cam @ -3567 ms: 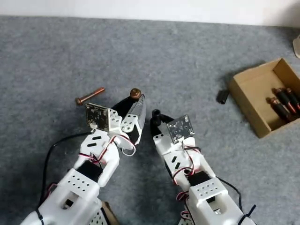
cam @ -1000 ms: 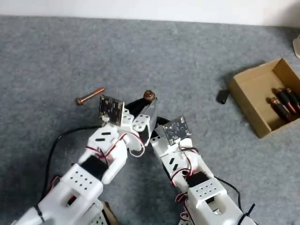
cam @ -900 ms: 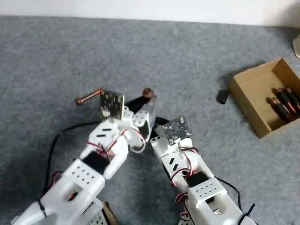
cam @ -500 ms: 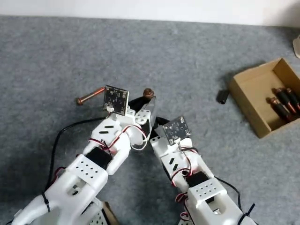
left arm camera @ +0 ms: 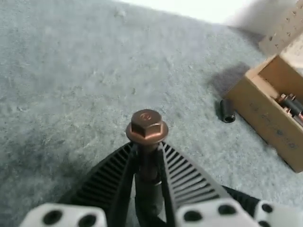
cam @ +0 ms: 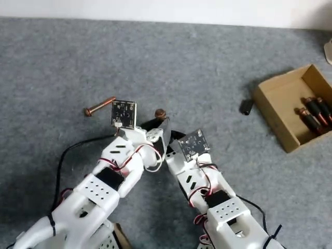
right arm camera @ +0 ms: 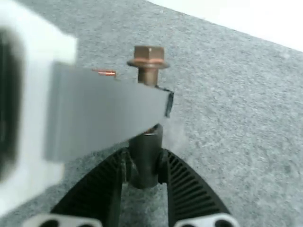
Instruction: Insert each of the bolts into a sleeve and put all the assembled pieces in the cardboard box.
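Your left arm has swung across toward the right one over the last few seconds. In the last half second the bolt (left arm camera: 147,126) has come down closer to the right gripper (right arm camera: 144,158).

The left gripper (left arm camera: 147,147) is clenched on the bolt's shank just under the head. The hex flange head stands clear above the tips of the jaws, and the shank runs back between the ribbed black pads. Your right gripper's jaws are grasping the sleeve (right arm camera: 144,165), a dark, smooth tube held upright at their very tips.

From the right wrist, bolt and sleeve line up on one axis, with the head above and the sleeve below. A flat side of the left gripper crosses in front of the stretch between them. A coppery sliver shows at the sleeve's mouth, but you cannot tell how far the shank is in.

The bolt is copper-coloured metal with a dull sheen. The counter (cam: 207,62) is covered in grey, nubby felt. A second bolt (cam: 100,106) lies flat on it beyond the left arm, apart from both grippers. A loose sleeve (cam: 246,107), short and black, lies just beside the cardboard box (cam: 284,104). The box is open-topped brown card, and inside it against one wall lie the assembled pieces (cam: 314,114), black sleeves with copper ends.
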